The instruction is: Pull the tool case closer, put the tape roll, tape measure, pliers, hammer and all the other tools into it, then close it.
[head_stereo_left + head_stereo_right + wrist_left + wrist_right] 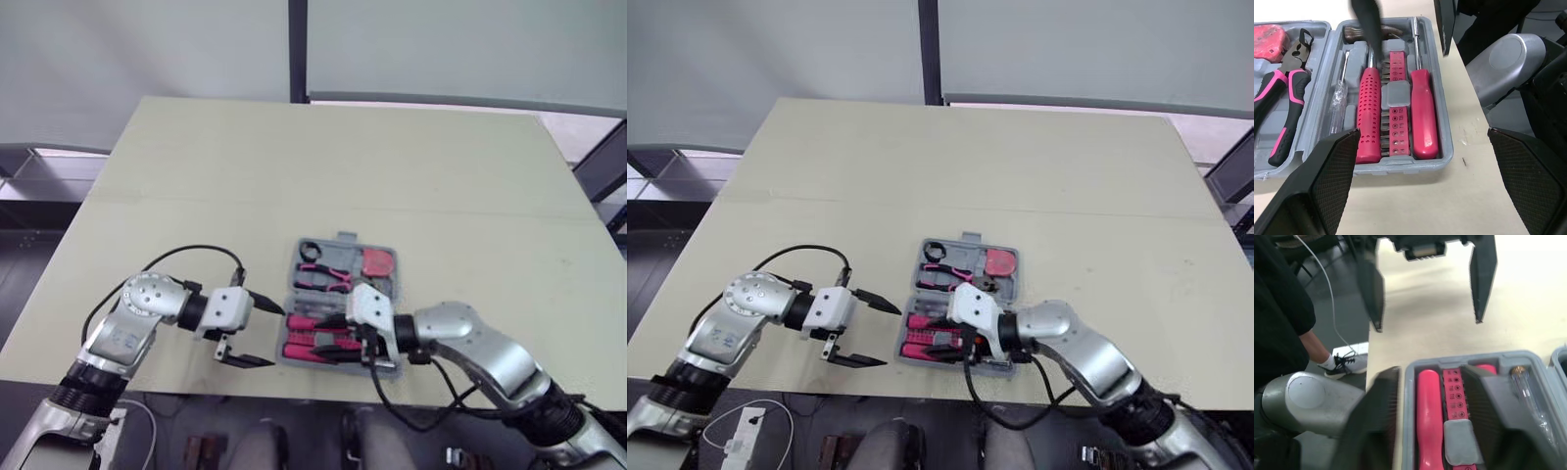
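Tool case [1400,165] lies open and flat on the worktop [294,166], close to the front edge and a little right of its middle. Its far half holds a black tape roll [310,251], pink-handled pliers [1283,98] and a red tape measure [377,261]. Its near half holds a hammer [1369,112] with a red dimpled handle, a red strip of bits [1396,98], a red-handled screwdriver [1422,112] and a small clear-handled screwdriver [1338,98].

Your left hand [277,338] hovers just beside the case's left side, near the worktop's front edge. Its two black fingers are spread wide and grip nothing.

Your right hand [353,343] sits low over the near half of the case. Its fingers are parted, with the screwdriver handle and bit strip showing between them, and nothing is clamped. The fingers do not touch the case.
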`<state>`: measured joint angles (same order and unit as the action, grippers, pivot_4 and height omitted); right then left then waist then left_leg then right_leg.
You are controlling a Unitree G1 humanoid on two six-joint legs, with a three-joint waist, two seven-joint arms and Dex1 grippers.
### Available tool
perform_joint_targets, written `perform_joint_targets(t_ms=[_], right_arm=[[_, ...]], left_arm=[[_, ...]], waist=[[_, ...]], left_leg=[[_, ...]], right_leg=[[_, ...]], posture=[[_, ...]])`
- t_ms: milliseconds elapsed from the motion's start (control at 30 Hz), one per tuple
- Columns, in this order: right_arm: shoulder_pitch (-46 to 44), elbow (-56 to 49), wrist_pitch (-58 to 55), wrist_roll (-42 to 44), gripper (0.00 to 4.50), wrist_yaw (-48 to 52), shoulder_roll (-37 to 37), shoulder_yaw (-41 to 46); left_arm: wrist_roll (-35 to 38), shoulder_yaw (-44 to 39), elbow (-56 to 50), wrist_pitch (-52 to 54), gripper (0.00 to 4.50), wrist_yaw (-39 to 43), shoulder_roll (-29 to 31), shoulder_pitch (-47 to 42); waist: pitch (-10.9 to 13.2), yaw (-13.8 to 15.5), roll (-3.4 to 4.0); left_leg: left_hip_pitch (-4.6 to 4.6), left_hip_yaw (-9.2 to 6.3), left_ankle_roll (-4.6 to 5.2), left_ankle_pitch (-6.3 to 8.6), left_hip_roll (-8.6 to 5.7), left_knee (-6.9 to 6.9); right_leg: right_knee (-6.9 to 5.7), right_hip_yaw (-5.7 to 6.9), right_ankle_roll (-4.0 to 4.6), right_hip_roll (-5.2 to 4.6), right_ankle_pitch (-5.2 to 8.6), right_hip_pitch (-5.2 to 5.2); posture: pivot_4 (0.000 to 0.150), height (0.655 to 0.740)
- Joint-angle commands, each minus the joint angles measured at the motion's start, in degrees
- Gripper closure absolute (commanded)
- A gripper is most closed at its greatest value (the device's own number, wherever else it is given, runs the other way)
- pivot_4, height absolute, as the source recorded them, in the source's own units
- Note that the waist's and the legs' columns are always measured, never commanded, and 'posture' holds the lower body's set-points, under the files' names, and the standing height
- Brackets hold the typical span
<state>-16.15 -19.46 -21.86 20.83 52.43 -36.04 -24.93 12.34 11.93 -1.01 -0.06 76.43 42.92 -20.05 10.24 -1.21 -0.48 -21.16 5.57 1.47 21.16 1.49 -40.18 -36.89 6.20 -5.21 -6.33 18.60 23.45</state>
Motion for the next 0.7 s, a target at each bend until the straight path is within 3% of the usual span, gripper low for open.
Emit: perform_joint_targets(t_ms=[33, 400, 567, 700], right_arm=[[2.27, 3.18, 5.26, -1.28, 4.48, 1.37, 2.3, 0.97], [5.59, 9.43, 9.04, -6.73, 4.48, 2.05, 4.7, 0.89], [6.63, 9.84, 5.42, -8.02, 4.48, 2.11, 3.62, 0.57], [6.61, 11.22, -0.12, -14.12, 4.48, 0.67, 1.02, -3.19]], left_arm=[[0.16, 0.09, 0.53, -0.76, 0.0, 0.37, -0.68, -1.34], [-0.08, -0.07, 1.53, -1.56, 0.0, 1.22, -0.54, -2.19], [-0.09, -0.18, 2.11, -1.84, 0.0, 1.48, -0.47, -2.55], [-0.38, 0.05, 3.06, -2.49, 0.0, 1.67, -0.72, -3.29]], waist=[[0.0, -0.01, 0.0], [0.0, -0.05, 0.0], [0.0, -0.04, 0.0], [-0.01, -0.03, 0.01]], left_leg=[[0.0, -0.01, 0.0, 0.0, 0.01, 0.0], [-0.02, -0.05, 0.0, 0.0, 0.02, -0.01], [-0.01, -0.05, 0.0, 0.0, 0.01, -0.02], [0.02, -0.07, 0.0, 0.0, 0.01, -0.02]], right_leg=[[0.0, 0.0, 0.0, -0.03, 0.0, 0.0], [0.01, 0.01, 0.0, -0.1, 0.0, 0.0], [0.0, 0.02, 0.0, -0.1, 0.0, -0.01], [0.01, 0.02, 0.0, -0.1, 0.0, -0.05]], posture=[[0.15, 0.74], [0.15, 0.74], [0.15, 0.74], [0.15, 0.74]])
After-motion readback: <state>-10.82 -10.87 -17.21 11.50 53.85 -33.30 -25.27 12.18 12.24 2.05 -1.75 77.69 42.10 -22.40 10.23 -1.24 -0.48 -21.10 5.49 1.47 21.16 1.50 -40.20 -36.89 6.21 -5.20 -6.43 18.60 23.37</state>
